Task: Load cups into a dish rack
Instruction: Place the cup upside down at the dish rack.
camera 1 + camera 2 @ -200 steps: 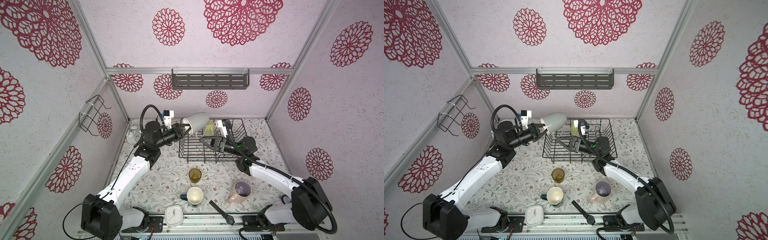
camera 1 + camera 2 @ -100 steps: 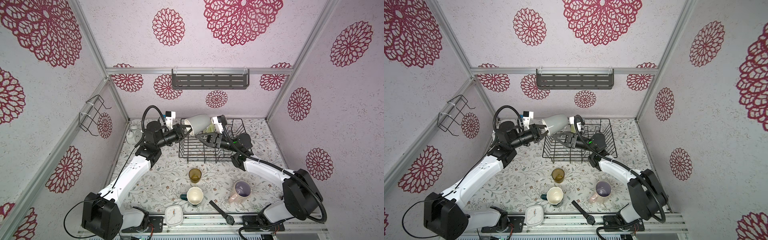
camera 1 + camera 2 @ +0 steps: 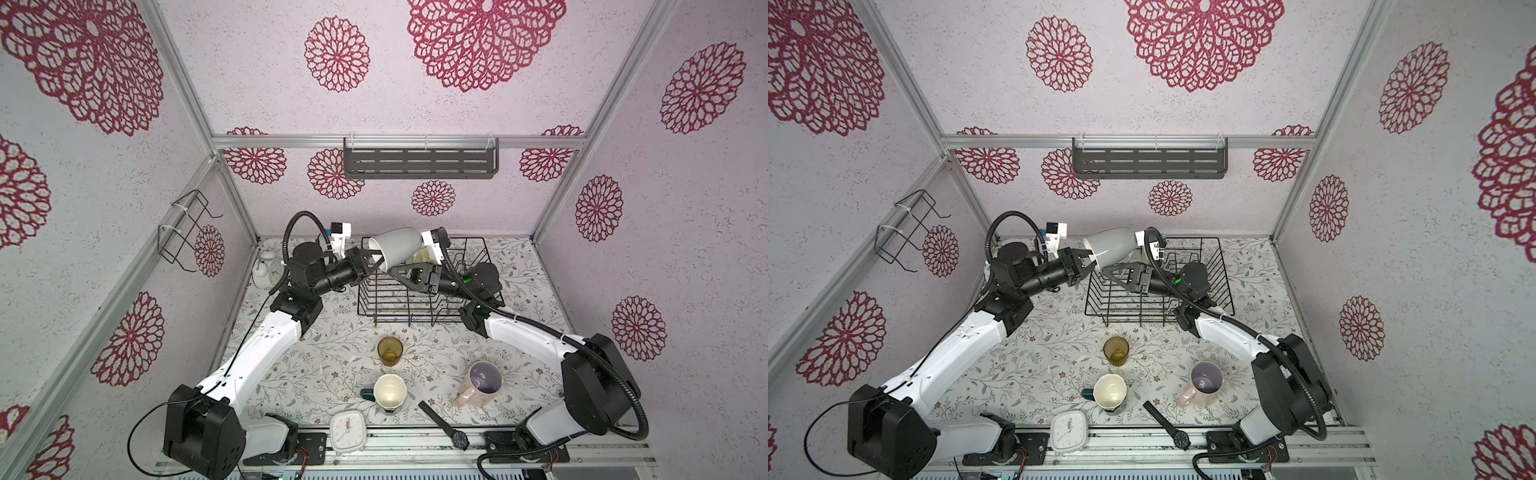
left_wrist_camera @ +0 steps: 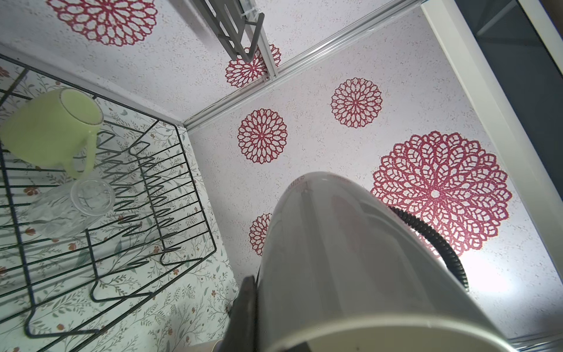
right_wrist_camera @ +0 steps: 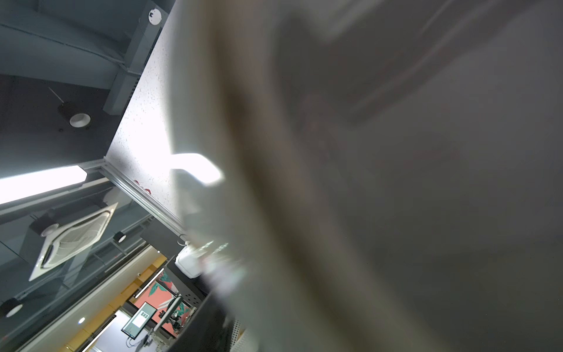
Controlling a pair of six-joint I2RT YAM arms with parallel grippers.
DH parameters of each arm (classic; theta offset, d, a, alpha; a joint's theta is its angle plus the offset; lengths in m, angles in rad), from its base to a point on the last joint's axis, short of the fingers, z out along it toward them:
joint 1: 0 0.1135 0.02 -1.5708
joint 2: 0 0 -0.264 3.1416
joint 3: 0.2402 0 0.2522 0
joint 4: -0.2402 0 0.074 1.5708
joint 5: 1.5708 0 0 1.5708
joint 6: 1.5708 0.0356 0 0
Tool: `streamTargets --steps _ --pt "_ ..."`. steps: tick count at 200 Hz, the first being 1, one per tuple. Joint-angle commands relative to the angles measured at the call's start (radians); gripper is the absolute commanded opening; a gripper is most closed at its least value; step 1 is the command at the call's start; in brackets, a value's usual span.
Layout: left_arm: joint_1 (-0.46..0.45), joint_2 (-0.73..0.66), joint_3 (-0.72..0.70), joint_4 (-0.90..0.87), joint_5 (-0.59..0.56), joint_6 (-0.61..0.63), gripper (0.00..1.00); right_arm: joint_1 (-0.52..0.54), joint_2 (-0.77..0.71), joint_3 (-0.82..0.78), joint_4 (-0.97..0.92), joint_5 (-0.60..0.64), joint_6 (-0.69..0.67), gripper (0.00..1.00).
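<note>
A grey mug [image 3: 397,245] hangs tilted on its side over the back left corner of the black wire dish rack [image 3: 409,312]. My left gripper [image 3: 372,259] is shut on its rim, one finger [image 4: 246,307] outside the wall. My right gripper [image 3: 394,268] is right under the mug's body, which fills the right wrist view as a blurred grey mug [image 5: 396,183]; its second finger is hidden. In the rack lie a lime-green mug [image 4: 51,131] and a clear glass [image 4: 73,207]. An amber tumbler [image 3: 390,351], a teal mug [image 3: 389,390] and a pink mug [image 3: 482,380] stand on the table in front.
A white square clock [image 3: 348,430] and a black wristwatch [image 3: 444,424] lie at the front edge. A white round alarm clock [image 3: 264,270] stands by the left wall. A grey slotted shelf [image 3: 419,158] hangs on the back wall, a wire holder [image 3: 187,232] on the left wall.
My right gripper has moved slightly left, under the grey mug. My left gripper has carried the mug slightly right, further over the rack.
</note>
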Motion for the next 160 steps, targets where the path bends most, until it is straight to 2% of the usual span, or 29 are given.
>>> streamTargets --steps 1,35,64,94,114,138,143,160 --pt "-0.016 -0.005 0.004 0.099 0.085 -0.012 0.00 -0.002 -0.010 0.049 0.031 -0.014 -0.026 0.53" --pt "-0.015 -0.007 -0.006 0.112 0.093 -0.018 0.00 -0.008 0.004 0.054 0.052 -0.022 -0.003 0.54" --pt "-0.015 -0.017 -0.018 0.108 0.091 -0.015 0.00 -0.017 0.002 0.048 0.064 -0.024 -0.003 0.46" --pt "-0.014 -0.015 -0.016 0.096 0.091 -0.010 0.00 -0.017 0.010 0.045 0.084 -0.027 0.012 0.26" --pt "-0.015 -0.012 -0.016 0.090 0.085 -0.010 0.00 -0.017 0.015 0.039 0.103 -0.030 0.023 0.09" --pt "-0.014 -0.001 -0.013 0.087 0.087 -0.013 0.00 -0.018 0.015 0.025 0.114 -0.026 0.019 0.00" --pt "-0.014 0.001 -0.013 0.087 0.087 -0.010 0.07 -0.018 0.014 0.021 0.113 -0.025 0.014 0.00" --pt "-0.009 0.005 -0.016 0.078 0.075 0.001 0.46 -0.023 0.004 0.003 0.103 -0.011 -0.011 0.00"
